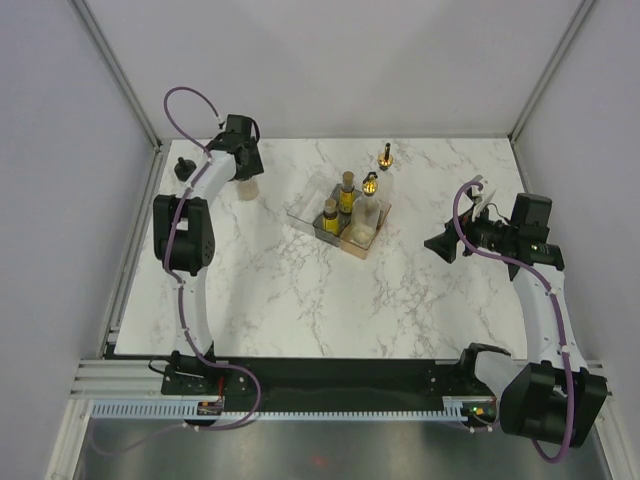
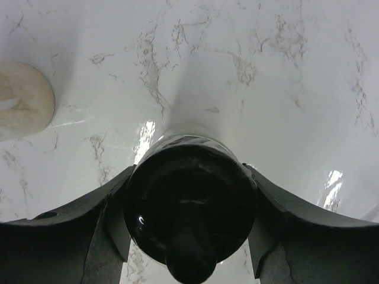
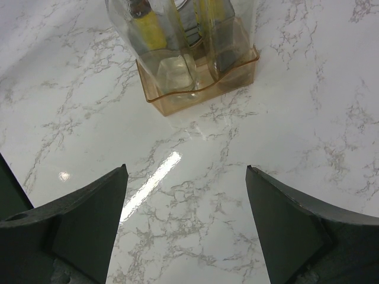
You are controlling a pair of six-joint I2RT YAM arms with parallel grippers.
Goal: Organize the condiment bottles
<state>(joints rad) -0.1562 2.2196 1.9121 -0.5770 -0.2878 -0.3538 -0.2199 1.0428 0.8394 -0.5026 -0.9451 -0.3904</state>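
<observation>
Black-capped squat clear bottle [image 2: 189,213] is pinched between the fingers of the left gripper [image 2: 189,173], over the far-left part of the white marble table [image 2: 284,71]. Right gripper [image 3: 186,171] spread wide, holding nothing, near the clear-and-peach compartment tray [image 3: 201,89]

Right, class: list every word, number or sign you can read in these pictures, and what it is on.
None can be read.
Yellow labels on the amber bottles in the tray: too small, and blurred in the right wrist view.
Black-capped bottle: no print shows.
</observation>
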